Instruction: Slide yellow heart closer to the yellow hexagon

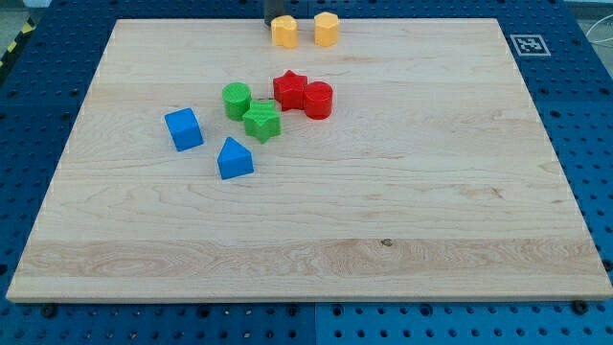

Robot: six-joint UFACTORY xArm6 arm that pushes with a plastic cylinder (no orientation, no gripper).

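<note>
Top centre of the frame: heart (pixel 283 32) lies just left of hexagon (pixel 327 29), a narrow gap between. My tip (pixel 271 21), a bare rod with no pincer to open or close, sits at the heart's upper left. A short, level rightward push should suffice; overshoot risks knocking the hexagon away.

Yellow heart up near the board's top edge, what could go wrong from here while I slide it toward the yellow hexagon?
1. The yellow heart and yellow hexagon sit close to the board's top edge; a skewed push could send either off.
2. My tip touches the heart's upper-left, so it may rotate or slip aside.
3. The gap is small; overshooting could shove the hexagon away.
</note>
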